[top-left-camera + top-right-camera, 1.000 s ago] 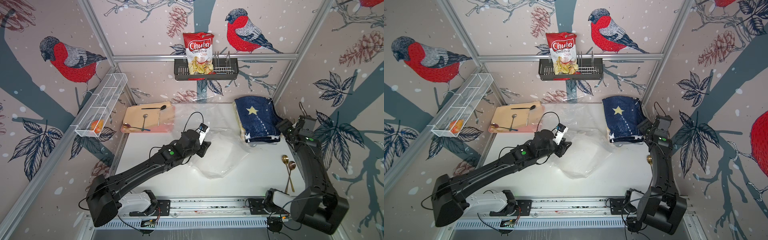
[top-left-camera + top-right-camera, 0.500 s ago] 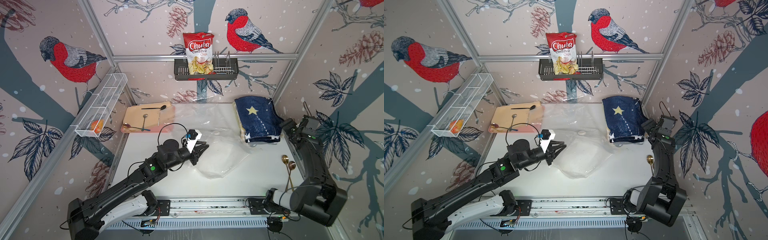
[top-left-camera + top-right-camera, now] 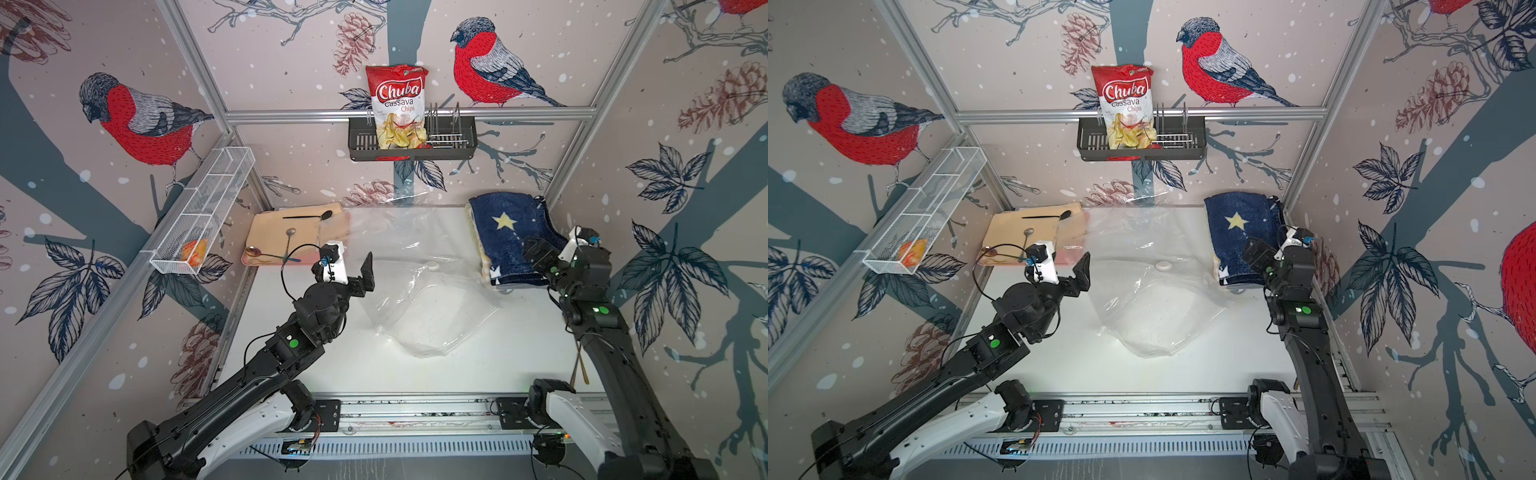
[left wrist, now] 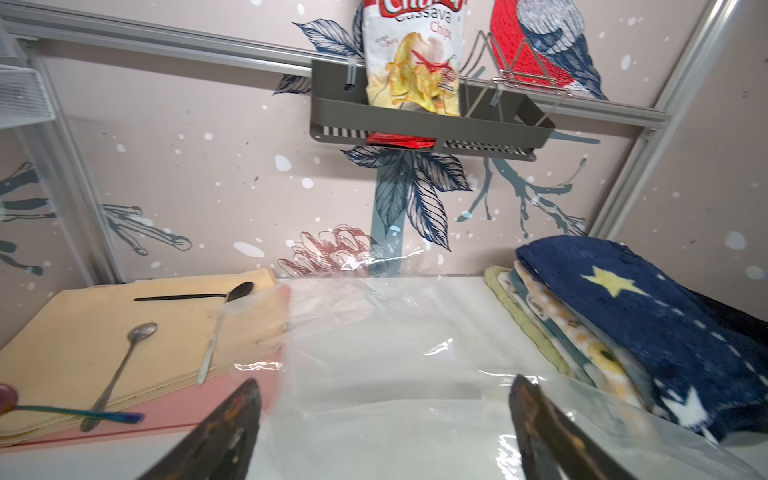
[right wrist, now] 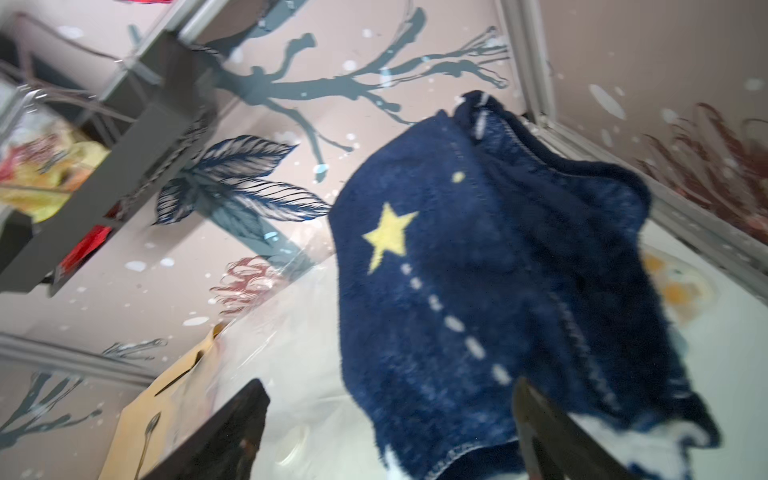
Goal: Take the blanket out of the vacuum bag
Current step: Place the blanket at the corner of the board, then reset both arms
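Navy blanket (image 3: 509, 237) is lying just beside the clear bag (image 3: 419, 299); left gripper (image 4: 382, 392) and right gripper (image 5: 386, 384) are gaping, holding nothing.

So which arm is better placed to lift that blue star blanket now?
Probably the right. The right gripper, open, sits at the near edge of the blanket, in the far right corner. The left gripper, also open, is on the other side of the vacuum bag.

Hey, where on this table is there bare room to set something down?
Bare table runs along the near strip between the vacuum bag and the base rail, plus the patch in front of the blanket. The back is crowded: mats bearing spoons, bag, blanket.
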`<state>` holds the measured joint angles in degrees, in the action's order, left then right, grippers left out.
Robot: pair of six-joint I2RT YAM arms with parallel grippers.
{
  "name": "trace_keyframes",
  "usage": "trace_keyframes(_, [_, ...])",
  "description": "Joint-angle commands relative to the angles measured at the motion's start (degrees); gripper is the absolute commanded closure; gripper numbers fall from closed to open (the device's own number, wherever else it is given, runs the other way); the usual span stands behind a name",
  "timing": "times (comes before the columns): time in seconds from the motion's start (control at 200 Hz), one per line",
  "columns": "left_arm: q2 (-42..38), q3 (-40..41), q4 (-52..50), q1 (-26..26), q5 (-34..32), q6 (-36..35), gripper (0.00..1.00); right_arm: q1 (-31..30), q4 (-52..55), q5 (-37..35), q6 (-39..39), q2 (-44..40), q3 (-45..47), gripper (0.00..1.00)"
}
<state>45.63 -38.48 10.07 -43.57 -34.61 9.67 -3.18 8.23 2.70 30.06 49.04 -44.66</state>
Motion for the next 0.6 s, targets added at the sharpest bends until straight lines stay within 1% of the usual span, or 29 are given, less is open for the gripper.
trace_keyframes(0.0, [2.1,-0.1,3.2,2.5,-10.2,3.0,0.04,-10.2,-5.7,-11.4,-5.5,-1.6,2.8,0.0])
trace_keyframes(0.055, [4.1,-1.6,1.0,4.9,-10.0,4.5,0.04,-15.5,-9.2,-17.9,-6.8,-2.0,6.1,0.0])
trace_keyframes(0.125, [7.3,-5.5,-4.9,8.5,-8.9,7.1,0.04,-21.8,-14.9,-27.7,-12.0,-1.4,10.7,0.0])
trace_keyframes(0.16, [8.8,-7.8,-8.5,10.1,-8.3,8.3,0.03,-23.5,-18.1,-30.6,-16.8,-0.9,12.9,0.0])
trace_keyframes(0.185, [9.6,-8.9,-10.2,10.9,-8.6,9.5,0.07,-24.1,-20.2,-31.8,-18.9,-0.3,14.3,0.0])
trace_keyframes(0.195, [9.9,-9.1,-10.5,11.2,-8.5,9.6,0.08,-24.2,-20.7,-32.1,-19.2,-0.1,14.8,0.0])
trace_keyframes(0.21, [10.1,-9.5,-10.7,11.7,-8.2,9.6,0.05,-24.2,-21.1,-32.7,-19.3,0.2,15.2,0.0])
trace_keyframes(0.25, [10.4,-9.4,-9.9,12.6,-7.3,8.2,0.03,-23.9,-22.1,-33.0,-18.6,0.8,16.1,0.0])
trace_keyframes(0.31, [10.4,-8.4,-8.1,13.7,-7.0,6.3,0.03,-23.4,-23.1,-31.6,-18.0,1.4,16.9,0.0])
trace_keyframes(0.34, [10.3,-7.5,-7.2,13.7,-8.5,6.2,0.03,-23.3,-23.2,-31.1,-17.0,1.4,17.2,0.0])
trace_keyframes(0.385, [9.4,-5.4,-4.7,13.8,-12.6,7.0,0.02,-23.1,-24.3,-30.9,-15.0,1.4,18.6,0.0])
trace_keyframes(0.425, [8.0,-2.8,-1.3,14.3,-13.9,6.4,0.02,-22.8,-28.0,-29.7,-16.3,1.2,20.8,0.0])
trace_keyframes(0.46, [6.8,-0.3,3.3,15.2,-12.1,3.7,0.02,-22.7,-31.6,-27.3,-19.1,1.1,22.9,0.0])
trace_keyframes(0.5, [5.5,2.1,7.6,16.7,-10.1,2.6,0.01,-22.8,-34.6,-24.6,-22.4,0.8,24.8,0.0])
trace_keyframes(0.525, [4.8,3.7,10.2,18.0,-7.5,1.7,0.01,-22.7,-35.5,-23.4,-24.2,0.7,25.5,0.0])
trace_keyframes(0.565, [4.5,6.1,13.8,20.4,-3.7,1.3,0.01,-22.8,-36.1,-23.3,-25.3,0.9,26.3,0.0])
trace_keyframes(0.595, [4.7,8.2,16.8,22.0,-2.5,2.6,0.01,-22.7,-36.1,-24.8,-24.4,1.0,26.4,0.0])
